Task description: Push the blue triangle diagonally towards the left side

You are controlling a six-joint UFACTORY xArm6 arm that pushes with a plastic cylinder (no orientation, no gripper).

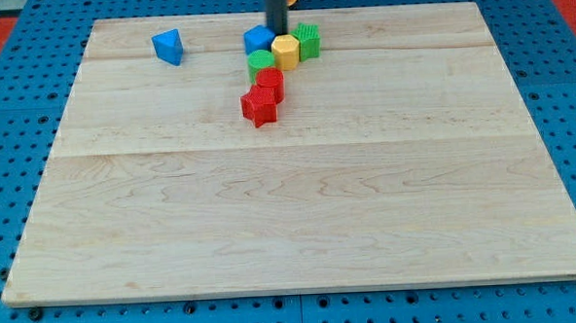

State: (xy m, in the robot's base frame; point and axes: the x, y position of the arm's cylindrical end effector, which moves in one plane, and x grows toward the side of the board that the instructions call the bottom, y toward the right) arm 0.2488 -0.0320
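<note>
Wooden worktop (300,210) on blue pegboard: your blue triangle (168,46) sits alone upper left. No hand here, only my tip (279,35), buried in the top-centre cluster by the blue block (257,40), well right of the triangle.

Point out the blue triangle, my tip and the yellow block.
blue triangle (168,47), camera view, its front face.
my tip (278,35), camera view, the rod's lower end.
yellow block (285,52), camera view, its top face.

On the board (300,219), the triangle (168,47) sits well left of a cluster (276,69), with my tip (278,35) seemingly at the cluster's top.
</note>
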